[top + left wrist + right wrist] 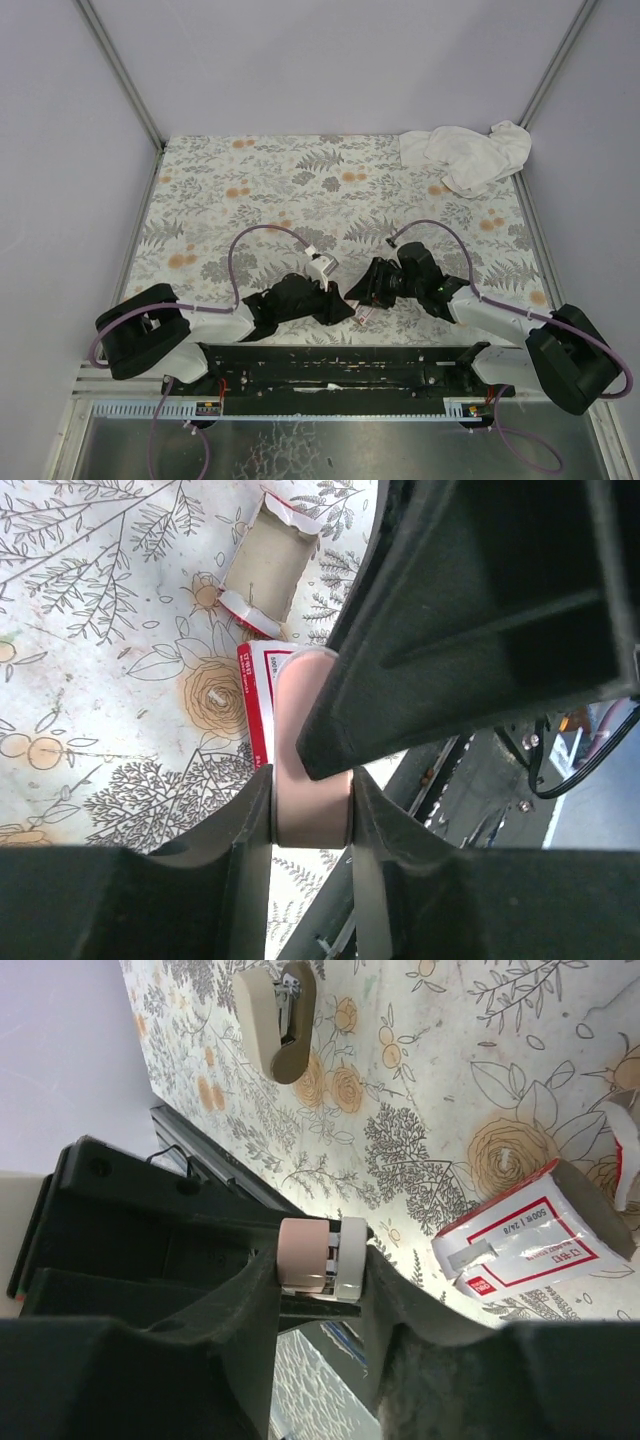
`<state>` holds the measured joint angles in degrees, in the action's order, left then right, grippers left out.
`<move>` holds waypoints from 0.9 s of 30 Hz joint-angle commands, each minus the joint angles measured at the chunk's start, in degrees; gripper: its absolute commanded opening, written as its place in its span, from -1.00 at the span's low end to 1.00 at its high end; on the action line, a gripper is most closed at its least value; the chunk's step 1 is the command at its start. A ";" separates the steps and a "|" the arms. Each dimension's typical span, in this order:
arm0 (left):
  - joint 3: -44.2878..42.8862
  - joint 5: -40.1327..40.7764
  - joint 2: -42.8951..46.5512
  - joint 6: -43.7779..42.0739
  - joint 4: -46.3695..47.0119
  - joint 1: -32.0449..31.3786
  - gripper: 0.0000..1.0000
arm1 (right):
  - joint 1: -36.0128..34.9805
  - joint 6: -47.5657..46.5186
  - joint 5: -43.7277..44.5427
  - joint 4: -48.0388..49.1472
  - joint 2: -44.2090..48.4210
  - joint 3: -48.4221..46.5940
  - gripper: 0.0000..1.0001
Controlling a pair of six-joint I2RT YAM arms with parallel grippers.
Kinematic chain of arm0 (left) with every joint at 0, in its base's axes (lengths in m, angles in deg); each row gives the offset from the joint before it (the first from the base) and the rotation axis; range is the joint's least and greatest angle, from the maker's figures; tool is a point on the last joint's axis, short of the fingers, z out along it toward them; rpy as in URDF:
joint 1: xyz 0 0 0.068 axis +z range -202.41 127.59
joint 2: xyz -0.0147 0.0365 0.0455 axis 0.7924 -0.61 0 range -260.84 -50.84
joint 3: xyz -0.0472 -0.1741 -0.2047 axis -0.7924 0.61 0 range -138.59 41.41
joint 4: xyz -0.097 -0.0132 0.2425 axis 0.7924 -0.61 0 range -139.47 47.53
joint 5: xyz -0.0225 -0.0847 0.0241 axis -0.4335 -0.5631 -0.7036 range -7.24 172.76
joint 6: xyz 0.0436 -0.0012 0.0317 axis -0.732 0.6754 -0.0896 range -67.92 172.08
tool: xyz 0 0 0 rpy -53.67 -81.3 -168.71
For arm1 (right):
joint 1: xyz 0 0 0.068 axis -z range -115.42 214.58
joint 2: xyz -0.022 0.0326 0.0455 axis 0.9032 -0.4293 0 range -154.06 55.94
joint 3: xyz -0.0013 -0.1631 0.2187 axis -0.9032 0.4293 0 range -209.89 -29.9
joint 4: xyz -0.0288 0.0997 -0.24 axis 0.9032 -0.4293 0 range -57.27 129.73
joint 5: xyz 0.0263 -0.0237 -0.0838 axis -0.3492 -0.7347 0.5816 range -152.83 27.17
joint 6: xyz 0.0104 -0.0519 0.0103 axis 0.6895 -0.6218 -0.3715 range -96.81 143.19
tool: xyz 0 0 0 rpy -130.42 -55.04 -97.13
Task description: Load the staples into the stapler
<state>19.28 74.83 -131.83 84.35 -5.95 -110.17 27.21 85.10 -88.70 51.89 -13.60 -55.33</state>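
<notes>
At the near middle of the table (400, 190), the left gripper (310, 800) and right gripper (322, 1260) both clamp a small pink piece (296, 712). The staple box (520, 1245) lies just beside them, its tan tray (268, 565) separate.

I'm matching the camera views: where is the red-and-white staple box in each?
Top: cannot be made out.
Left wrist: staple box left of centre, partly covered.
Right wrist: box at mid right, label up.
Shared landmark: orange flower beside it.
</notes>
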 commanded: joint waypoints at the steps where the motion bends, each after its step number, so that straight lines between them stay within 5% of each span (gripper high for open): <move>1: -2.07 -0.03 -0.96 -0.75 0.23 -0.45 -0.95 | -0.34 -2.51 0.83 0.21 2.59 -1.26 0.23; 2: -1.90 0.67 -0.77 -0.57 0.18 -0.44 -1.00 | -0.34 -3.82 1.94 -1.94 2.83 -2.00 0.55; 6: -3.16 2.76 -0.60 -1.14 -3.36 -0.45 -1.00 | -0.11 -9.71 8.40 -12.10 4.41 -5.95 0.78; 18: -12.96 17.81 -5.03 0.34 -26.13 7.99 -1.00 | 3.00 -24.10 33.65 -36.69 5.38 -20.19 0.81; 27: -18.73 19.65 -10.53 -4.83 -33.22 10.16 -0.90 | 3.17 -26.27 37.02 -37.56 4.64 -20.95 0.82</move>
<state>3.19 93.06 -140.20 82.58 -35.90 -101.03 30.10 60.90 -55.45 15.91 -8.72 -74.73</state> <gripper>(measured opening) 0.286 0.907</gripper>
